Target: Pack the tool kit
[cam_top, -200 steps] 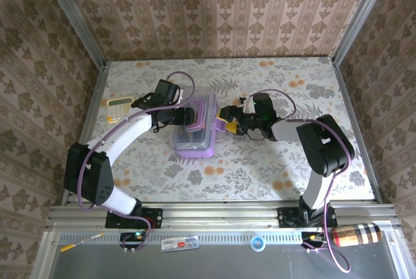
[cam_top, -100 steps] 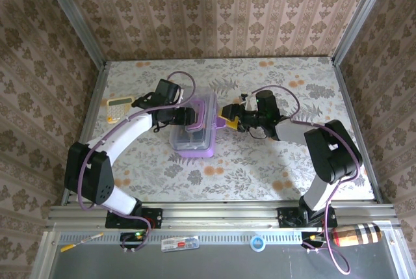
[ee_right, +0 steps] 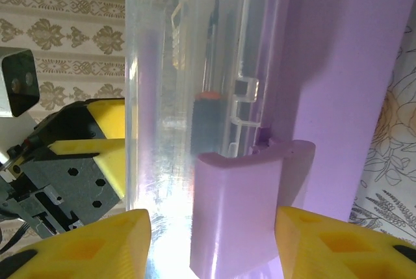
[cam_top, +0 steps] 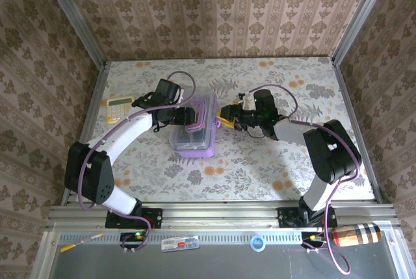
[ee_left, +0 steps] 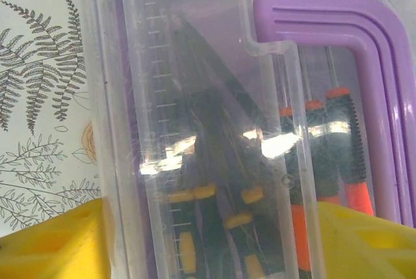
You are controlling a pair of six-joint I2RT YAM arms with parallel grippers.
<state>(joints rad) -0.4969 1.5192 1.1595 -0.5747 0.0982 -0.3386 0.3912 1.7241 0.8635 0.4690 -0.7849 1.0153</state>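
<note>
While the tool kit [cam_top: 195,141] is sitting near the middle of the table [cam_top: 260,162] with its clear lid [ee_left: 195,97] lying over the screwdrivers [ee_left: 335,136], the right gripper [ee_right: 214,246] is straddling the purple latch [ee_right: 250,207] on the box's right side, its jaws standing apart with a gap on either side and grasping nothing. The left gripper [ee_left: 214,246] is bracketing the lid beside the purple handle [ee_left: 370,64] from the opposite side. Its yellow fingers [ee_left: 55,240] are lying right against the clear plastic, but whether they are actually pinching it I cannot tell. The step in hand is looking like snapping that latch shut. To do it well, the right jaws should be centring on the latch and pressing it squarely toward the box wall, with the left arm bracing the kit so it is not sliding or tipping. A skewed push is risking lifting the lid's rim off its seat.
</note>
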